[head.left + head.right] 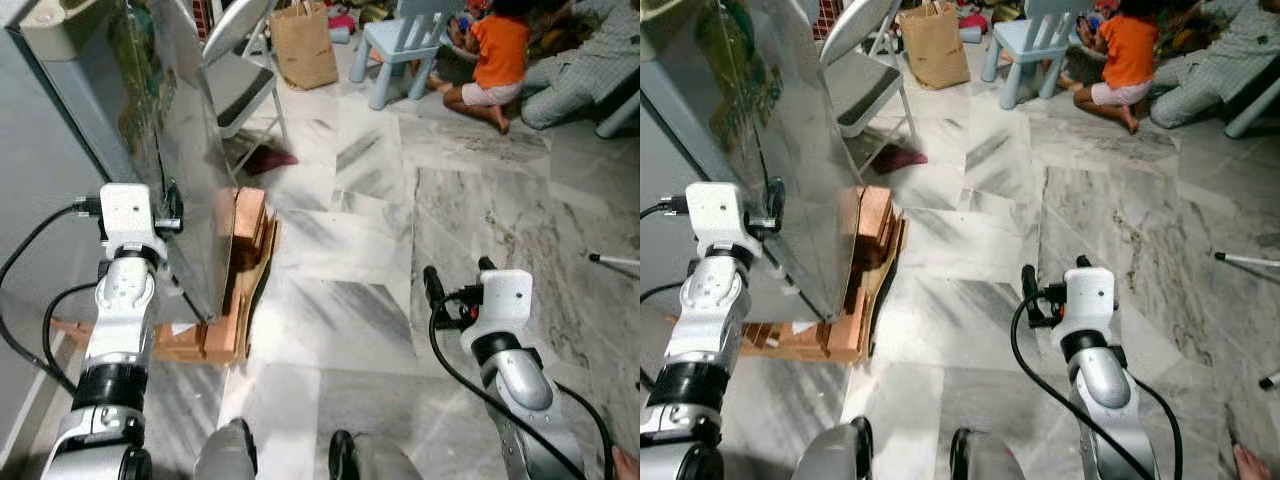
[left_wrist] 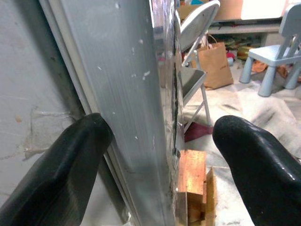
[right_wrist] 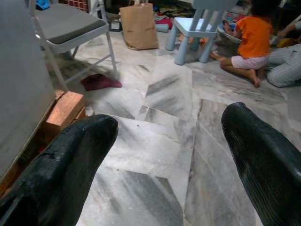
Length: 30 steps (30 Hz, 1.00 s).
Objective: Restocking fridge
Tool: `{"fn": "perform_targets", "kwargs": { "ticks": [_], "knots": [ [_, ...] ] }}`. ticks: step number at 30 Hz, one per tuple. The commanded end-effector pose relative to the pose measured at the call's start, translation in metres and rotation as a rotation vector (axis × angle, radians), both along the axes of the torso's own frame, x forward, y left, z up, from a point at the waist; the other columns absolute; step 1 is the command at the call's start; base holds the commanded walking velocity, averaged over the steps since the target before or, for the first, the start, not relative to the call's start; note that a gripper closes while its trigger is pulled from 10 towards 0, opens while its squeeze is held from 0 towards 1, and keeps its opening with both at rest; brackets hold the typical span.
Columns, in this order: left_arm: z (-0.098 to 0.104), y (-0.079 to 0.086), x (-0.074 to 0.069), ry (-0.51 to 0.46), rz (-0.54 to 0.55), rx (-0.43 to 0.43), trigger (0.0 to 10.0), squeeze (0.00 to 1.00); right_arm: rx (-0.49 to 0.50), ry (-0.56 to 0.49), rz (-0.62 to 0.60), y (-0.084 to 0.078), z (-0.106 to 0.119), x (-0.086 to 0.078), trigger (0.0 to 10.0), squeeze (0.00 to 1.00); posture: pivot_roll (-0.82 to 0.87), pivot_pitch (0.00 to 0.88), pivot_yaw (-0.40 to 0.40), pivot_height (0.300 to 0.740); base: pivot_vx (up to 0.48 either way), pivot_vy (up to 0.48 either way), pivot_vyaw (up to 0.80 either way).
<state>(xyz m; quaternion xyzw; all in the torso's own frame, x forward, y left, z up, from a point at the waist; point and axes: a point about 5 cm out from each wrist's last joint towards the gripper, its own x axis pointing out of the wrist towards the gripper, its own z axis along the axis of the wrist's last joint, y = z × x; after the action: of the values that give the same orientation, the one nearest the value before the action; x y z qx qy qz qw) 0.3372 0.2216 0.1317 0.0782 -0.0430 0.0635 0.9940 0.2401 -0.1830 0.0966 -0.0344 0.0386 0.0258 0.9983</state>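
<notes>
Where bricks prop: one fridge.

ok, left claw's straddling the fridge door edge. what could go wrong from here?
1. The left claw is open around the fridge door edge, on smooth metal; it could slip when pulling.
2. The door may swing toward the folding chair.
3. People sit on the floor ahead; keep clear.

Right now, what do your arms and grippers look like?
Both arms are silver tubes with black joints, each ending in a white boxy wrist block. Black cables loop beside them. The left gripper and right gripper each have two thick, rounded black fingers.
</notes>
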Motion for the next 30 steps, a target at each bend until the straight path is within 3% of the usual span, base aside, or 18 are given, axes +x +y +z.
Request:
{"fn": "perform_targets", "kwargs": {
  "ticks": [1,4,7,10,12,14,17,20,22,26,30],
  "knots": [
    [-0.003,-0.011,0.006,0.026,-0.063,0.015,10.0,0.0,-0.006,0.009,-0.005,-0.001,0.0,-0.002,10.0,0.0,0.0,0.19,-0.064,0.74,0.0,0.0,0.0],
    [0.001,-0.023,0.014,0.026,-0.11,0.005,10.0,0.0,-0.003,0.035,0.001,0.001,-0.004,-0.003,10.0,0.0,0.0,0.189,-0.062,0.74,0.0,0.0,0.0],
    [0.019,-0.089,0.013,-0.05,-0.454,0.138,10.0,0.0,-0.009,0.081,-0.001,-0.002,-0.013,-0.006,10.0,0.0,0.01,0.189,-0.062,0.74,0.0,0.0,0.0],
    [0.033,-0.161,-0.01,-0.121,-0.809,0.177,10.0,0.0,-0.004,0.093,0.003,0.0,-0.016,-0.007,10.0,0.0,0.02,0.188,-0.058,0.74,0.0,0.0,0.0],
    [0.039,-0.193,-0.024,-0.163,-0.928,0.167,10.0,0.0,-0.006,0.092,0.012,0.003,-0.016,-0.006,10.0,0.0,0.02,0.187,-0.055,0.74,0.0,0.0,0.0],
    [0.042,-0.207,-0.029,-0.181,-0.952,0.133,10.0,0.0,-0.005,0.091,0.016,0.005,-0.016,-0.006,10.0,0.0,0.01,0.186,-0.051,0.74,0.0,0.0,0.0],
    [0.041,-0.206,-0.025,-0.178,-0.906,0.106,10.0,0.0,-0.002,0.09,0.018,0.006,-0.016,-0.008,10.0,0.0,0.01,0.186,-0.047,0.74,0.0,0.0,0.0],
    [0.046,-0.175,-0.008,-0.164,-0.756,0.064,10.0,0.0,0.004,0.099,0.021,0.005,-0.019,-0.013,10.0,0.0,0.01,0.189,-0.044,0.74,0.0,0.0,0.0],
    [0.048,-0.163,-0.005,-0.166,-0.709,0.064,10.0,0.0,0.007,0.101,0.024,0.006,-0.02,-0.013,10.0,0.0,0.02,0.188,-0.043,0.74,0.0,0.0,0.0],
    [0.046,-0.138,-0.004,-0.152,-0.613,0.078,10.0,0.0,0.001,0.086,0.039,0.01,-0.019,-0.01,10.0,0.0,0.02,0.182,-0.038,0.74,0.0,0.0,0.0],
    [0.034,-0.109,-0.015,-0.121,-0.528,0.084,10.0,0.0,0.028,0.067,0.034,0.01,-0.015,-0.008,10.0,0.0,0.01,0.173,-0.035,0.74,0.0,0.0,0.0]
  ]
}}
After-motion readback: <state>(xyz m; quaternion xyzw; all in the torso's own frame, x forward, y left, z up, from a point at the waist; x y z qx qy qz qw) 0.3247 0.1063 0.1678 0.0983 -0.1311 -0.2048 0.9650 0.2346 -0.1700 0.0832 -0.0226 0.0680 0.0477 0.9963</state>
